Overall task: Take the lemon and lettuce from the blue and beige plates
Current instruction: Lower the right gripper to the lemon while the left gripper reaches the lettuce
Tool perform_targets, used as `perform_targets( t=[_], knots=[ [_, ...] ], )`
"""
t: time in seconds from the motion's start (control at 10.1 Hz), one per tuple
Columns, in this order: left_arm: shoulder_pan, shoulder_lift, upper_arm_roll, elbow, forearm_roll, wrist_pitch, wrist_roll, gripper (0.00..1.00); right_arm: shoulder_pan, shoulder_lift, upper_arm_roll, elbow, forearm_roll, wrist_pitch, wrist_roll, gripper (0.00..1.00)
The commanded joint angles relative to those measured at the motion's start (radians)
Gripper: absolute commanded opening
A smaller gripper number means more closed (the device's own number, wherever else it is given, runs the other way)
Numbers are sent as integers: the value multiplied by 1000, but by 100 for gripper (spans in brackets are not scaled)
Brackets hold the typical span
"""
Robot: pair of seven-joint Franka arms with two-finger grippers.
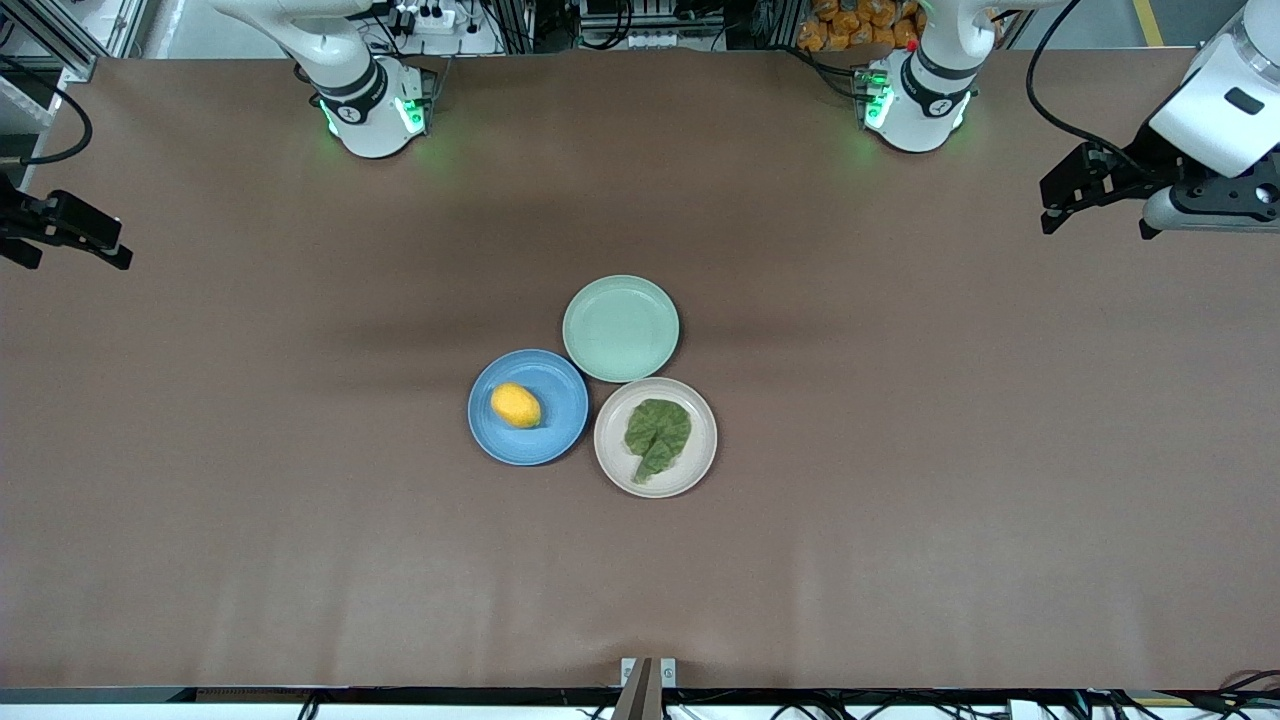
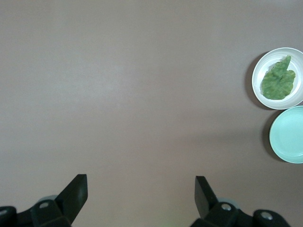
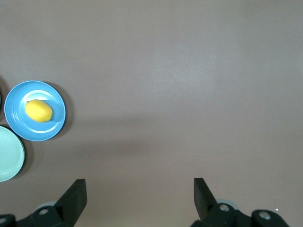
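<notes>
The lemon [image 1: 516,405] lies on the blue plate [image 1: 560,432] at the table's middle. The lettuce [image 1: 657,436] lies flat on the beige plate [image 1: 607,440] beside it, toward the left arm's end. My left gripper [image 1: 1050,210] is open and empty, up over the table's edge at the left arm's end. My right gripper [image 1: 80,258] is open and empty over the edge at the right arm's end. The left wrist view shows its open gripper [image 2: 141,189], the lettuce [image 2: 279,80] and the beige plate [image 2: 259,75]. The right wrist view shows its open gripper [image 3: 140,191], the lemon [image 3: 38,110] and the blue plate [image 3: 19,125].
An empty pale mint-green plate [image 1: 620,328] touches both plates, farther from the front camera. It also shows in the left wrist view [image 2: 289,137] and the right wrist view [image 3: 7,153]. Bare brown tabletop [image 1: 900,450] surrounds the plates.
</notes>
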Motion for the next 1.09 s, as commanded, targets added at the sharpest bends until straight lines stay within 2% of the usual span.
perform_targets(
  t=[0.0,0.5,0.7,0.89,0.99],
  knots=[
    [5,0,3,16,-9,-21,36,100,7,-7,-3,-6,-10,-6,18,100],
    [8,37,3,19,-38,-21,35,100,7,-10,-1,-12,-10,-8,20,100],
    [-1,92,1,60,-36,-20,26,100,7,-13,3,-32,0,-8,20,100],
    [-10,166,-5,103,-35,-15,-20,100,9,-12,46,-50,3,3,71,100],
    [-15,198,-10,120,-38,-6,-54,100,9,-9,95,-61,3,13,121,100]
  ],
)
